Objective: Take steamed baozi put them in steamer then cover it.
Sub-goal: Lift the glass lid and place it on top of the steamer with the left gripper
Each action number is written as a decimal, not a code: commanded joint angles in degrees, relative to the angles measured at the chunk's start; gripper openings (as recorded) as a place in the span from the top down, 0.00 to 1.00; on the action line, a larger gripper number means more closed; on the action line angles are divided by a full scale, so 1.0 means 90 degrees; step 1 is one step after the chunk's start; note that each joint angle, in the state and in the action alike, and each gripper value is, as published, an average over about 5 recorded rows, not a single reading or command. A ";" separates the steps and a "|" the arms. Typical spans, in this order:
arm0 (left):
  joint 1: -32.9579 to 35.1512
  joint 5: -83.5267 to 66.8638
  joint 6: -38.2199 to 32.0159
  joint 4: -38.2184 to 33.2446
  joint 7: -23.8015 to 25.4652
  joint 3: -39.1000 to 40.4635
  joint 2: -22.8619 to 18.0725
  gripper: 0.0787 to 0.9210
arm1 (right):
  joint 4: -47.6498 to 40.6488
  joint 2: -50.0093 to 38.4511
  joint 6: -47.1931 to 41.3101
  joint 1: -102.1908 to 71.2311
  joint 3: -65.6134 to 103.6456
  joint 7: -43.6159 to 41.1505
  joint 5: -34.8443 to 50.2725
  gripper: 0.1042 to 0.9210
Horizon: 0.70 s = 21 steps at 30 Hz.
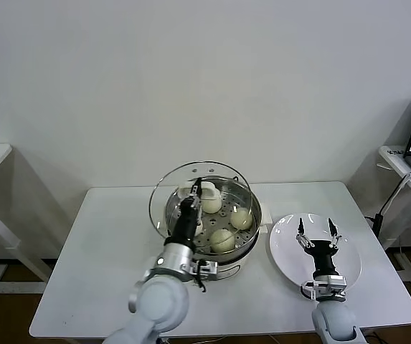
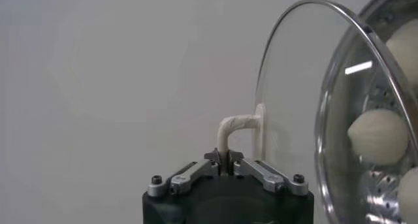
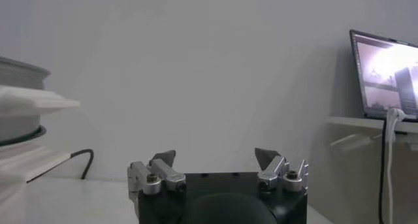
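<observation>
Left gripper (image 1: 196,188) fingers clenched on the white handle (image 2: 235,128) of the glass lid (image 1: 191,188), held tilted over the steamer (image 1: 248,222) on the desk (image 1: 105,251). To finish: level lid, centre w/ rim, lower slowly (don't clip buns). Baozi (image 1: 241,218) sit in the steamer's perforated tray, smooth, cream-white. Right gripper (image 1: 317,231) idles over the plate (image 1: 348,269), fingers spread, holding nothing.

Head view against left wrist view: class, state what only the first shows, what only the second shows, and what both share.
Only the head view shows the empty white plate, the right claw open above it, and the table. Only the left wrist view shows up close the left claw pinched on the lid's white handle. Both show the glass lid, steamer and baozi.
</observation>
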 commanded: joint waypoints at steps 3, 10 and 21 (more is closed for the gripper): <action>-0.0348 0.0711 0.0170 0.0782 0.0357 0.0460 -0.0476 0.88 | -0.0067 0.0018 -0.0011 0.0036 0.0014 -0.0011 -0.0008 0.12; -0.0337 0.0745 0.0104 0.1014 0.0211 0.0477 -0.0579 0.88 | -0.0090 0.0055 -0.0015 0.0071 -0.0003 -0.0011 -0.0024 0.12; -0.0346 0.0790 0.0040 0.1250 0.0034 0.0492 -0.0668 0.88 | -0.0107 0.0043 -0.0011 0.0071 0.0029 -0.0010 -0.0029 0.12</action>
